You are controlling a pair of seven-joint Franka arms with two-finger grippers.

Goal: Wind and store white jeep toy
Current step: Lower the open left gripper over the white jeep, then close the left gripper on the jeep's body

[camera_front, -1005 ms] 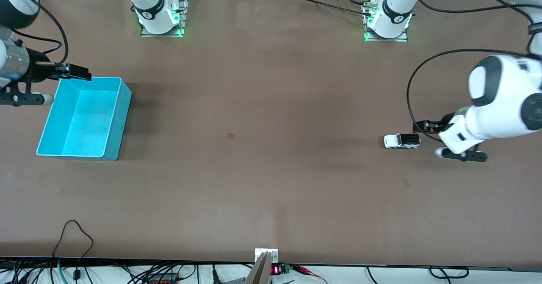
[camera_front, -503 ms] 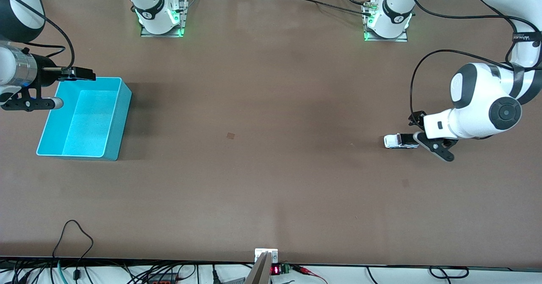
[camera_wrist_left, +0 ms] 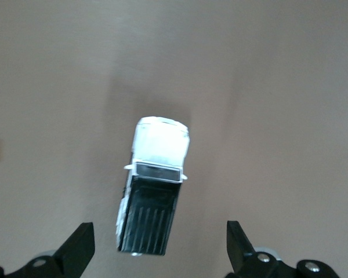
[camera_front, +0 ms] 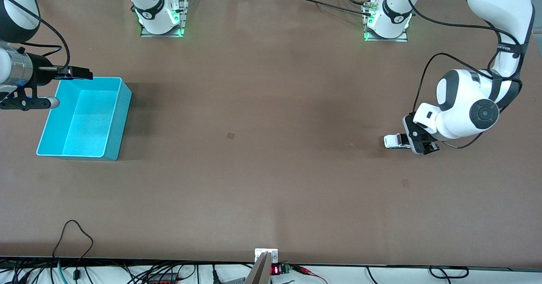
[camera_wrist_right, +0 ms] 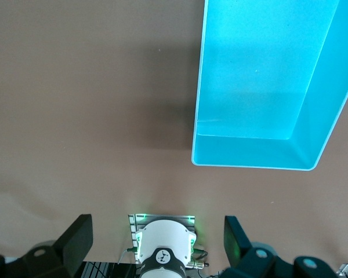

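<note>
White jeep toy (camera_front: pixel 393 141) sits on the brown table (camera_front: pixel 271 169) under my left gripper (camera_wrist_left: pixel 160 252), fingers spread, not touching. My right gripper (camera_front: pixel 80 73) waits spread over the turquoise bin's (camera_front: pixel 116 119) rim.

Brown table (camera_front: pixel 262 182) (matte, evenly lit), cables (camera_front: pixel 76 250) along near edge

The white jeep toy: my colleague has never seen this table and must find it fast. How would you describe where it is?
Start at the brown table and go to the left arm's end, away from the turquoise bin. There the white jeep toy sits under the left pincer, open above its rear. It is a tiny boxy white car with a ribbed black roof, the only toy there.
</note>
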